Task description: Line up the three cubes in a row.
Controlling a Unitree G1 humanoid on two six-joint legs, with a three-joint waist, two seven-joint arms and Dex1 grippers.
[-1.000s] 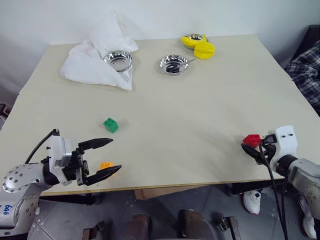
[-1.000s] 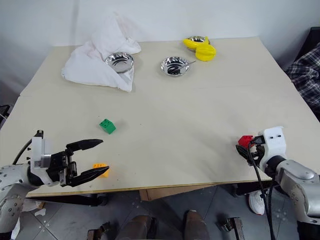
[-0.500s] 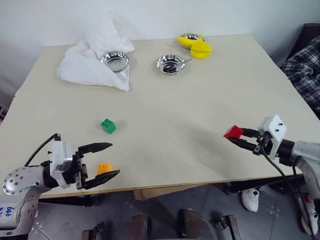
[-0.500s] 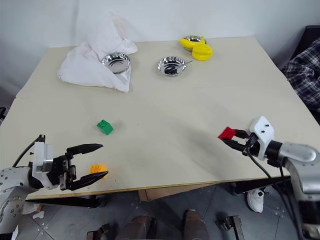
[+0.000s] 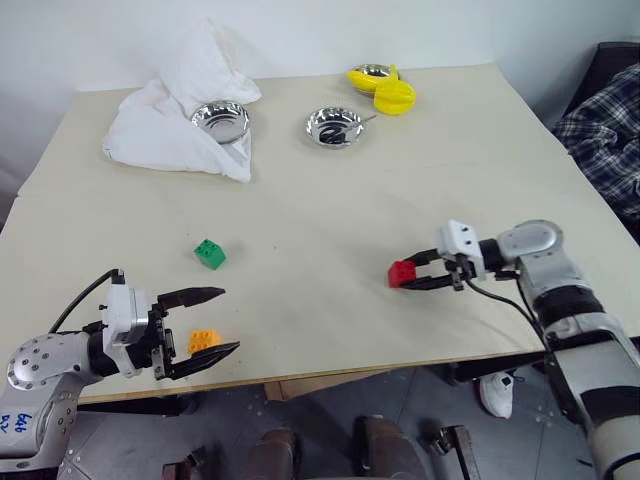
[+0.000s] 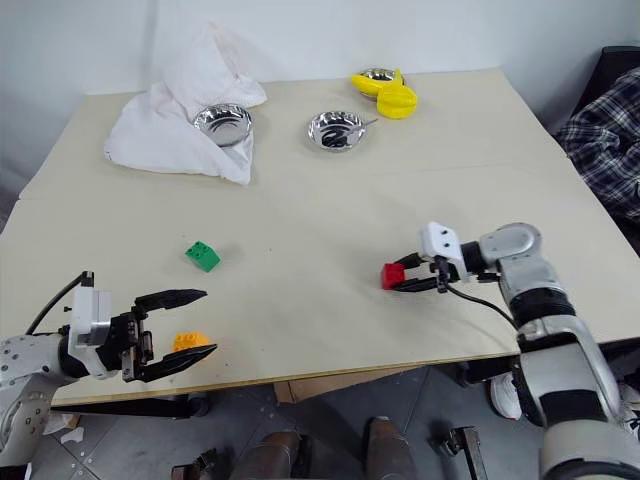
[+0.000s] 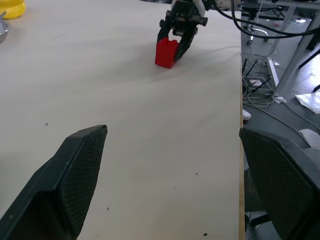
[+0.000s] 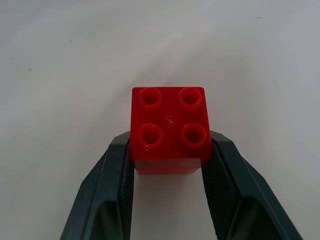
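Note:
My right gripper [image 5: 408, 277] is shut on the red cube [image 5: 401, 273], holding it at the table's right middle; the wrist view shows the red cube [image 8: 168, 129] studs-up between both fingers. The green cube [image 5: 209, 254] lies on the table to the left. Close to the front edge sits the orange cube [image 5: 203, 341], below the spread fingers of my open left gripper [image 5: 213, 322]. In the left wrist view the red cube [image 7: 166, 51] appears far ahead in the other gripper.
A white cloth [image 5: 170, 125] with a steel bowl [image 5: 221, 119] on it lies at the back left. A second steel bowl [image 5: 335, 126] and a yellow fruit-shaped object [image 5: 387, 91] sit at the back. A plaid garment [image 5: 609, 128] hangs beyond the right edge.
My right gripper has carried the red cube from the table's right front edge leftward toward the middle. The left gripper and the orange and green cubes have stayed put.

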